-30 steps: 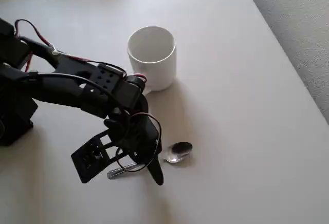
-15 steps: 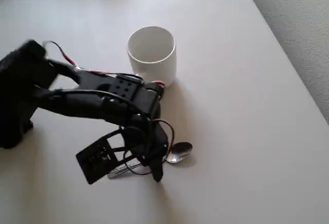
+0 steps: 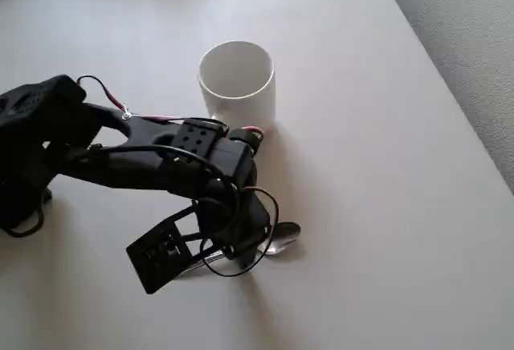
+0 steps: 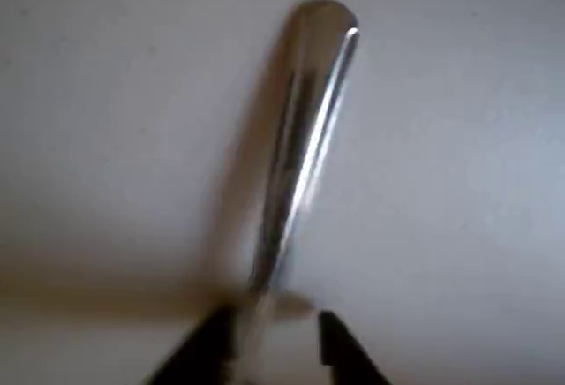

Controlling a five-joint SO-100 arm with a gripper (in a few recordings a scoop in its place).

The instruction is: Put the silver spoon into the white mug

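Spoon handle at the tool

The spoon [image 4: 300, 147] lies on the counter [image 4: 459, 138], its handle running up from between the tool's [image 4: 274, 341] parted fingertips [image 4: 340, 350].

silver spoon [image 3: 281, 238] handle hidden under arm

arm: now lower and nearer the table | gripper [image 4: 269, 341]: fingertips now straddle the silver spoon [image 4: 305, 129] handle

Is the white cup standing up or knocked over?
Standing up. In the overhead view the white mug shows its round open mouth facing upward, resting on the table behind the arm.
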